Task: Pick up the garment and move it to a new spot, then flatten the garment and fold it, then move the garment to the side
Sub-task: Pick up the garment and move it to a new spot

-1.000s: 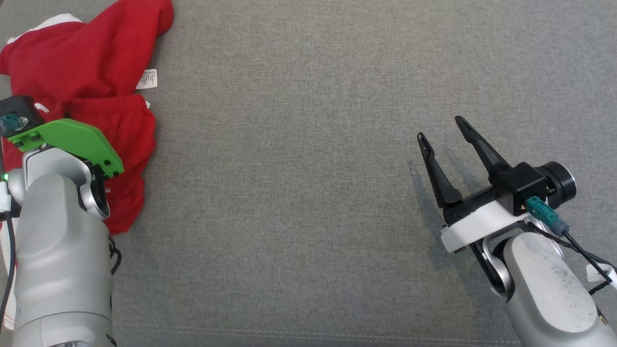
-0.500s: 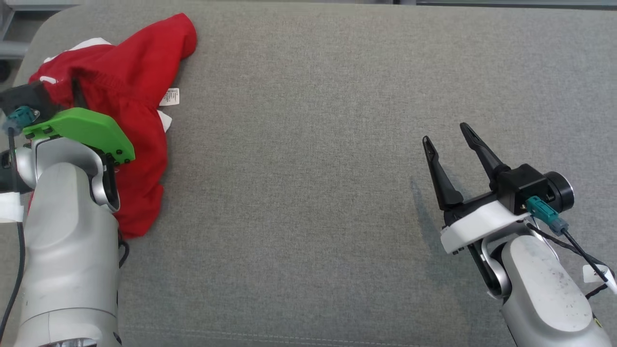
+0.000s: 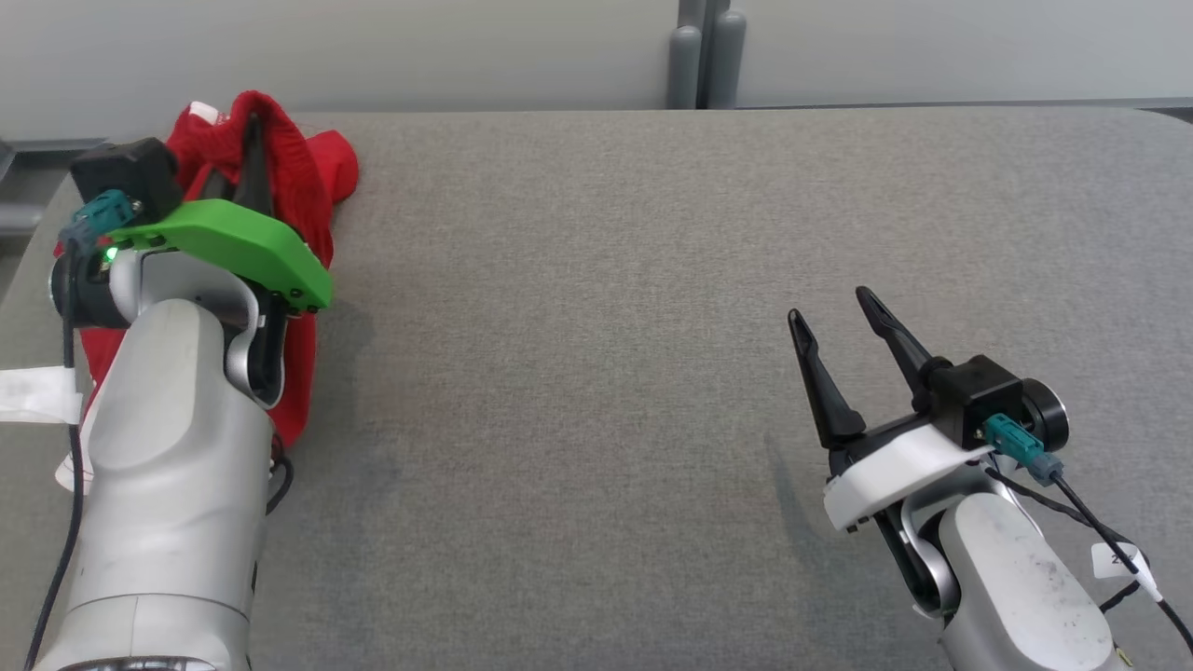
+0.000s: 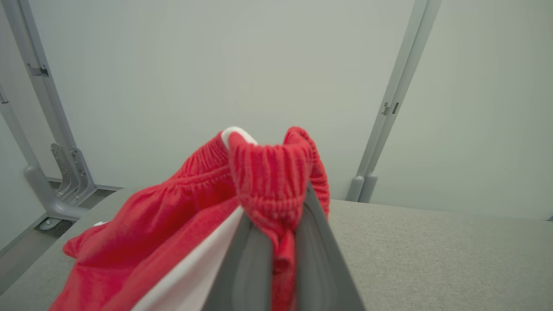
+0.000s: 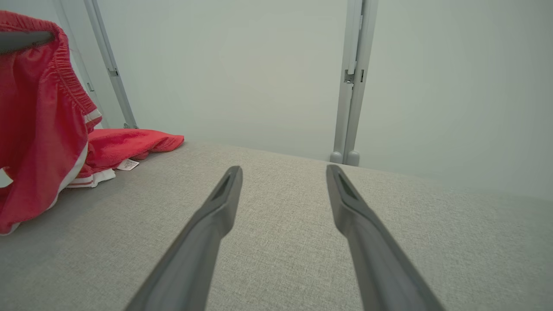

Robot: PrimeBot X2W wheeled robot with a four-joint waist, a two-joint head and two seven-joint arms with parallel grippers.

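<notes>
Left fingers [image 4: 317,259] are clamped tight on the waistband of the red shorts [image 4: 164,216], holding that end up over the bench's [image 3: 596,326] far left corner, rest drooping down onto it. Right fingers [image 5: 218,216] spread wide, got nothing, near the right edge.

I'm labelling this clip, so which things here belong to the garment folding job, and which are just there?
Part of the job:
- red garment, pinched at its waistband
- left gripper, shut on it
- right gripper, open, holding nothing
- grey padded surface

Just there:
- grey upright posts
- pale wall behind
</notes>
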